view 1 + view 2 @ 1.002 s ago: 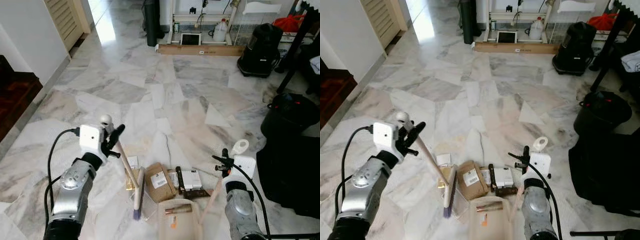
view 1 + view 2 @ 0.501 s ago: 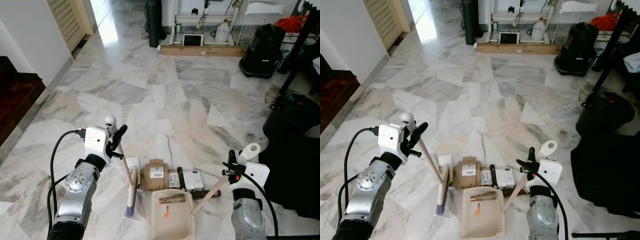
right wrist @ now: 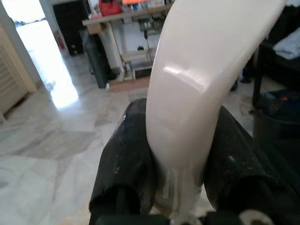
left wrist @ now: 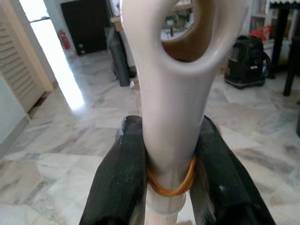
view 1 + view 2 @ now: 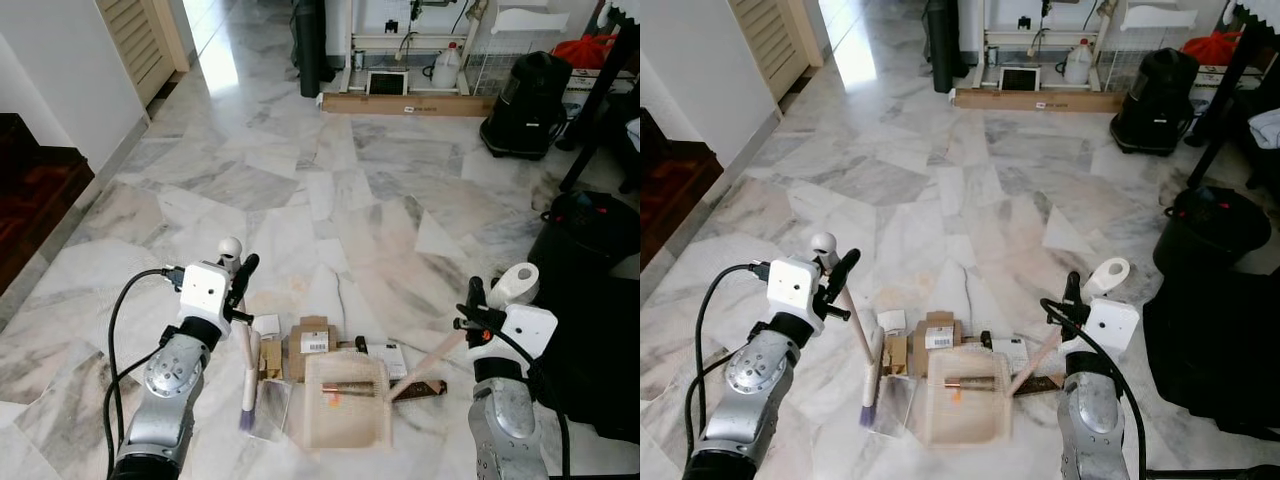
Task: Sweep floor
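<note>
You lifted the dustpan point(image 5: 345, 415) with litter point(image 5: 312, 347) in it, right gripper point(image 3: 178, 154) pinching its handle. Left gripper point(image 4: 166, 159) clamped the brush point(image 5: 247, 385); sweep in next.

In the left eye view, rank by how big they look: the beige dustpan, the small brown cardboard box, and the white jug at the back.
1. Beige dustpan
2. Small brown cardboard box
3. White jug, though it sits far from the camera, so its true size is unsure.
</note>
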